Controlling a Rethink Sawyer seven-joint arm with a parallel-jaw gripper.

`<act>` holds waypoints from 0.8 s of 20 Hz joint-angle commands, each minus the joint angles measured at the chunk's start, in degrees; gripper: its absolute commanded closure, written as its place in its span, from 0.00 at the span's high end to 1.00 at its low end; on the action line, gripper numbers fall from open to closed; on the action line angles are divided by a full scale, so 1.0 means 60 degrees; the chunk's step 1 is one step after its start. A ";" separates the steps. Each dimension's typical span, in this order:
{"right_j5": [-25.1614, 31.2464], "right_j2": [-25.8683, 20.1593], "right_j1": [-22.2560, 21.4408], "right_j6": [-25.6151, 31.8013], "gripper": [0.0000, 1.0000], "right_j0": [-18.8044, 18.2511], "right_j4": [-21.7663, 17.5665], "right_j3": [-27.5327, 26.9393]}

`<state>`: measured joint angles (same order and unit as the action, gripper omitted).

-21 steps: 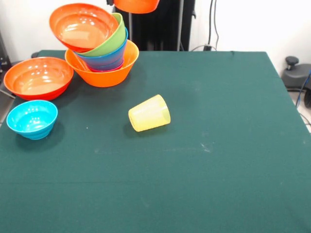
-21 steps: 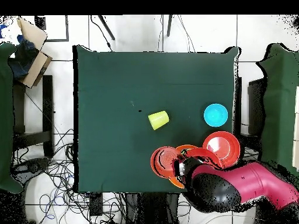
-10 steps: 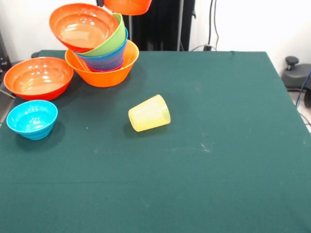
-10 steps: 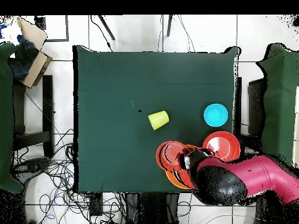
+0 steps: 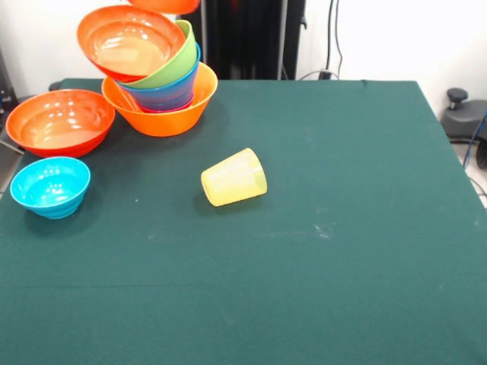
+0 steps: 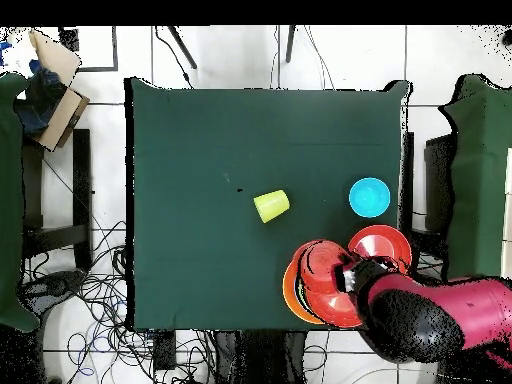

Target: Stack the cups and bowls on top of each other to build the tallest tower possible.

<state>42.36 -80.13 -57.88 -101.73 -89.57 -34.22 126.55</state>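
The dark green cloth-covered table (image 5: pixel 342 251) carried everything. At its corner stood the tower (image 5: pixel 156 76): a wide light-orange plastic bowl (image 5: pixel 163 118) at the bottom, with blue and lime green bowls nested in it and a glossy red-orange bowl (image 5: pixel 129 42) tilted on top. Directly above it, at the front view's top edge, hung the underside of another orange bowl (image 5: pixel 163 4), evidently carried by the red and black arm (image 6: pixel 440 320); the gripper itself was hidden, so whether it pinched the bowl I cannot tell. Beside the tower sat a loose red-orange bowl (image 5: pixel 59 122), then a smaller cyan bowl (image 5: pixel 50 185). The pale-yellow ridged tumbler (image 5: pixel 234 177) lay on its side, well apart. The step looked like bringing the carried bowl over the tower; next it would need centring and gentle lowering, since the top leaned.
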 commanded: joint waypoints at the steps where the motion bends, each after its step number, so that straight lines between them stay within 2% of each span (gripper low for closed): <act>1: 0.0968 -0.0604 0.0309 0.3524 0.00 -0.0507 -0.0257 0.0362; 5: 0.0854 -0.1402 -0.0046 0.3580 0.00 -0.1464 -0.0026 0.0823; 9: 0.0528 -0.2049 -0.0287 0.3280 0.00 -0.2131 -0.0058 0.1395; 16: 0.0054 -0.2753 -0.0553 0.2341 0.00 -0.2515 -0.0199 0.2080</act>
<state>42.36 -92.79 -60.68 -99.22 -107.09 -33.68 132.13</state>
